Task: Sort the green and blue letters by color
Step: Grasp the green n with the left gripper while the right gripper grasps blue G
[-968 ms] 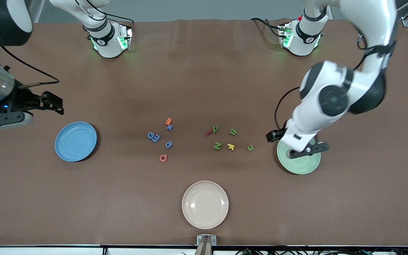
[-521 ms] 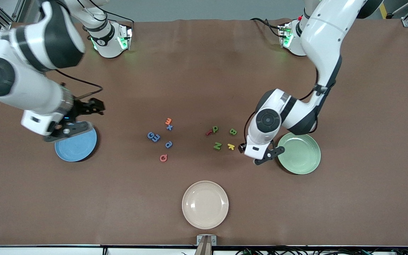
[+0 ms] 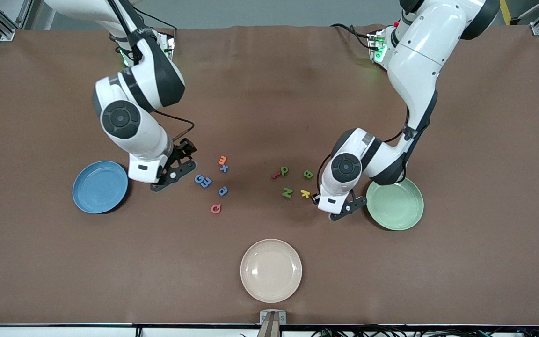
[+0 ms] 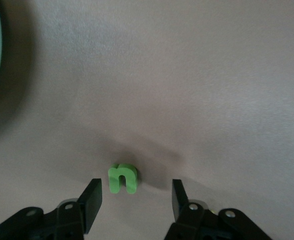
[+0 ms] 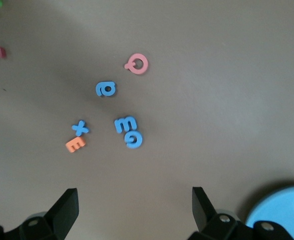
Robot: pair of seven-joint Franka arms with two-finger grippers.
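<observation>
Left gripper low over table, jaws spread either side of small green hook letter, not touching it; green plate at 3 o'clock. Right gripper spread wide, nothing between, with blue plate at 9 o'clock. Blue G, M, A, X clustered mid-table; green P, B, N toward left arm's end.

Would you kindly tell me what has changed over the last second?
The left gripper left the green plate and came down around the small green letter, fingers narrowing. The right gripper swung in from the table's edge, past the blue plate, toward the blue letters. Letters and plates stayed put.
</observation>
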